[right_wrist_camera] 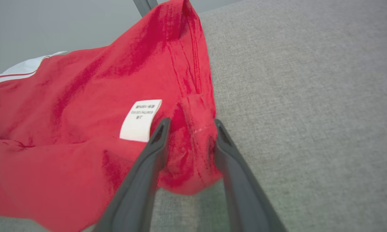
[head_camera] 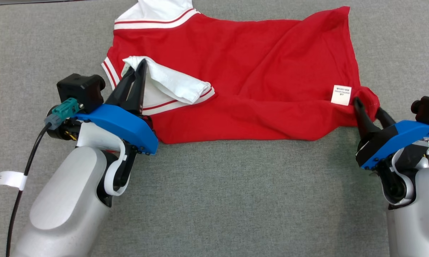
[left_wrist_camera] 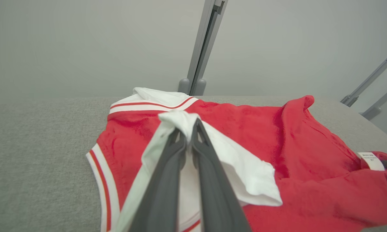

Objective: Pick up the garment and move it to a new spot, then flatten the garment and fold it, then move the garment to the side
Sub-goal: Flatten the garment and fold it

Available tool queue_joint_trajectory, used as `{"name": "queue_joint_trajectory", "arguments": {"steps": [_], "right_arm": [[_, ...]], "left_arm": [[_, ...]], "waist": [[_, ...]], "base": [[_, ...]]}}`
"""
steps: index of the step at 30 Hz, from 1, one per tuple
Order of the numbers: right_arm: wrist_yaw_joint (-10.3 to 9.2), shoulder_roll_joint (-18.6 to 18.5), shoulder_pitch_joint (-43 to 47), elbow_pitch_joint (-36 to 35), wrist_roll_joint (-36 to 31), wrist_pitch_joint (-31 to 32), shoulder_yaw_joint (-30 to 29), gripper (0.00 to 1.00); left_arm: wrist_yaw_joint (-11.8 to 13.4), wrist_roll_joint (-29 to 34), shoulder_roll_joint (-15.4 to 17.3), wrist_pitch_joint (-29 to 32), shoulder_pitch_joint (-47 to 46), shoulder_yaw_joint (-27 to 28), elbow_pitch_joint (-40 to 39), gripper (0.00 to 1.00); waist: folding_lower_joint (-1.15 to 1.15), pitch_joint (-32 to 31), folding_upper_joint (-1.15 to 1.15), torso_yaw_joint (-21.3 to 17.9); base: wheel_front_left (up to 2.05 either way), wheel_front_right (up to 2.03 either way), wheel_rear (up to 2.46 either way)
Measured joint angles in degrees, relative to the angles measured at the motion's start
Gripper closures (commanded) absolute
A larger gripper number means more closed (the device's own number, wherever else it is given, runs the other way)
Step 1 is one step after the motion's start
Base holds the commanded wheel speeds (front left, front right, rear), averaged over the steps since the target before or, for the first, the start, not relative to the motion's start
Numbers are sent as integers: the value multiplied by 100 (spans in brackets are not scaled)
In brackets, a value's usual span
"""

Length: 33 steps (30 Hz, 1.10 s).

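While your left gripper (head_camera: 139,67) is clamped on the white fold (head_camera: 171,84) at centre left of the head view, likely to pull that end taut, your right gripper (head_camera: 368,107) at the right edge stands parted. Its fingers straddle the red hem corner (right_wrist_camera: 190,145) without pinching. The garment (head_camera: 243,71) lies spread across the upper middle of the grey surface (head_camera: 236,196), only partly flattened.

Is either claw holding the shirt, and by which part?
The left claw pinches the red garment by its white flap; the right claw stands open around the hem corner.
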Motion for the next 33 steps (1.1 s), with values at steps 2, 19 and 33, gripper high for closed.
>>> {"name": "queue_joint_trajectory", "arguments": {"steps": [2, 19, 33], "right_arm": [[0, -1, -28, 14, 2, -129, 19, 0], [0, -1, 917, -751, -342, -397, -299, 0], [0, 1, 953, -379, -435, -349, -286, 0]], "left_arm": [[0, 2, -11, -29, -1, -8, 88, 0], [469, 63, 100, -622, 1402, -109, 423, 0], [764, -115, -172, 42, 1054, -135, 1479, 100]], "waist": [[0, -7, 0, -4], [-2, -682, 0, 123], [-2, -525, 0, 88]], "base": [[0, 0, 0], [0, 0, 0], [0, 0, 0]]}}
